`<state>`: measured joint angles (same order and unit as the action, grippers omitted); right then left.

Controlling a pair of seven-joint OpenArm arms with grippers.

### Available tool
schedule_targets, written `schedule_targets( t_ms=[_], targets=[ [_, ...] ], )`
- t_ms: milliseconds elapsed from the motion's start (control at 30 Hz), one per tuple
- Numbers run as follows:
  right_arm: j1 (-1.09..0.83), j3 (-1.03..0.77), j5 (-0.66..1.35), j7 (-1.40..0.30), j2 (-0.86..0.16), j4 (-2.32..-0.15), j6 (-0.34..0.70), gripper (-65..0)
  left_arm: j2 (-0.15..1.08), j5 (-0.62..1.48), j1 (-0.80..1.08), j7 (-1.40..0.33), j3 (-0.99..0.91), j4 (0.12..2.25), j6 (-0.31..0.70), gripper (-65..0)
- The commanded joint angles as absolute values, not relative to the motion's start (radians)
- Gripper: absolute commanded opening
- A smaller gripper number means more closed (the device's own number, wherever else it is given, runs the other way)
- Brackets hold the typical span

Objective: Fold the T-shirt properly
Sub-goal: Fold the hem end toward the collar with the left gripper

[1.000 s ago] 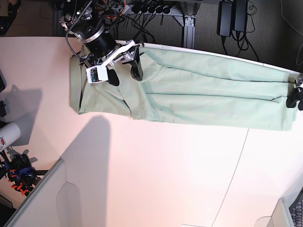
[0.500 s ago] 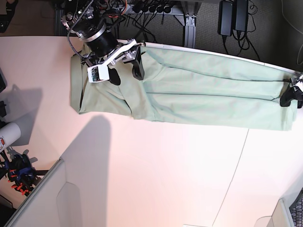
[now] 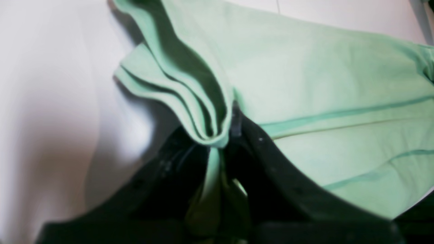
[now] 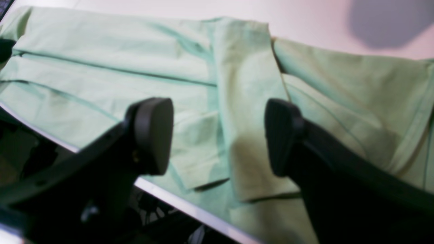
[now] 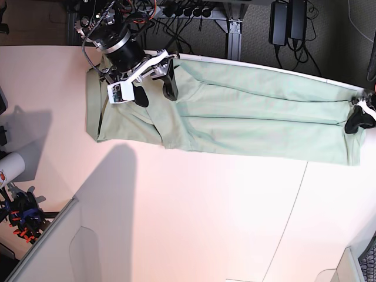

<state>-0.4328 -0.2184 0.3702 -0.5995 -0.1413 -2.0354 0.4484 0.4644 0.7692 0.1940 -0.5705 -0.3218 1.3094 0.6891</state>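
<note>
The T-shirt (image 5: 252,111) is a pale mint-green strip, folded lengthwise, lying along the far side of the table. At its right end my left gripper (image 5: 356,122) is shut on the layered edge. The left wrist view shows several folds of the T-shirt (image 3: 322,84) bunched and pinched in the left gripper (image 3: 223,135). My right gripper (image 5: 156,93) hovers open over the left part, near the sleeve folds. The right wrist view shows the right gripper (image 4: 217,135) wide apart above the T-shirt (image 4: 101,67), with nothing between its fingers.
The shirt's far edge runs along the table's back rim (image 4: 190,210), with cables and power bricks (image 5: 288,23) behind it. A white panel (image 5: 70,247) stands at the front left, beside orange-and-blue clamps (image 5: 23,217). The bare table (image 5: 205,205) stretches toward me.
My left gripper has shut on the shirt's right end and drawn it slightly leftward, bunching the hem. The right gripper has stayed open over the left part, barely shifting.
</note>
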Motion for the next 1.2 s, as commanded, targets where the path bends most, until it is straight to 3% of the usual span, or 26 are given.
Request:
schedule_targets(
  t_ms=[0,300,567,733,900,1167],
  targets=[
    [-0.428,-0.223,0.385,-0.577,-0.146,-2.053,0.450,-22.8,0.482,0.748,0.173,-0.541,-0.330,1.320,0.698,-65.0],
    [-0.424,-0.293,0.386,-0.573,-0.146,-2.053,0.450,-22.8,0.490,0.600,-0.018,-0.517,-0.340,1.303,0.698,-65.0],
    [-0.424,-0.410,0.469,-0.574,-0.147,-2.053,0.450,-22.9,0.526,0.458,-0.200,-0.409,-0.340,1.055,0.698,-65.0],
    [-0.424,-0.446,0.499,-0.577,-0.149,-2.053,0.450,-22.9,0.583,0.437,-0.249,-0.409,-0.339,1.042,0.698,-65.0],
    [-0.424,-0.446,0.502,-0.577,-0.149,-2.053,0.450,-22.9,0.592,0.506,-0.189,-0.453,-0.339,1.199,0.698,-65.0],
    [-0.424,-0.446,0.502,-0.576,-0.149,-2.053,0.450,-22.9,0.424,0.505,0.017,-0.503,-0.289,1.697,0.698,-65.0]
  ],
)
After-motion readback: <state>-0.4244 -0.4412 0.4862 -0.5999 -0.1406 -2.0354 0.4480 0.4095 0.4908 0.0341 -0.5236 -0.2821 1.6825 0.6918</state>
